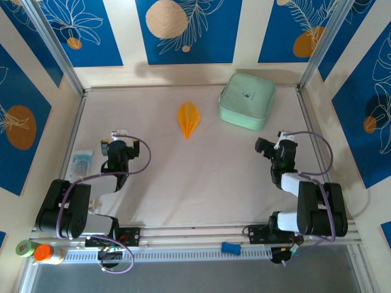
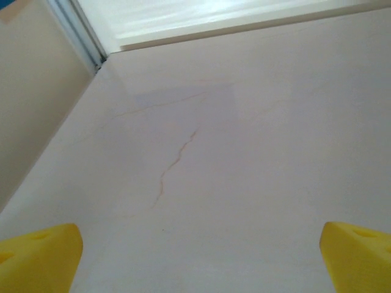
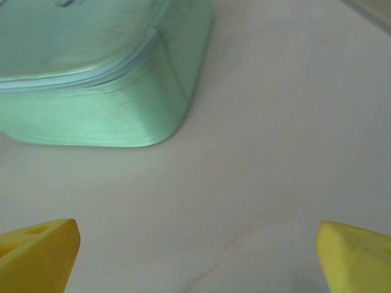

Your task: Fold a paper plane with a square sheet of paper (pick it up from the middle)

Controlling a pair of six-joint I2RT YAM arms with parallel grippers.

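The orange-yellow paper plane (image 1: 189, 118), a small creased dart with its point toward the near side, lies on the table's far middle. No flat square sheet is in view. My left gripper (image 1: 116, 139) is above the table at the left, well short of the plane; its yellow fingertips (image 2: 38, 257) stand wide apart over bare table, so it is open. At the right, my right gripper (image 1: 273, 144) is also open, its yellow fingertips (image 3: 36, 255) spread with nothing between them, just short of the mint-green case.
The mint-green rounded-square case (image 1: 247, 101) (image 3: 101, 73) sits at the far right. A small printed packet (image 1: 80, 163) lies by the left rail. An orange-capped bottle (image 1: 47, 253) and a blue piece (image 1: 230, 247) sit at the near edge. Walls and metal posts enclose the table (image 1: 201, 177).
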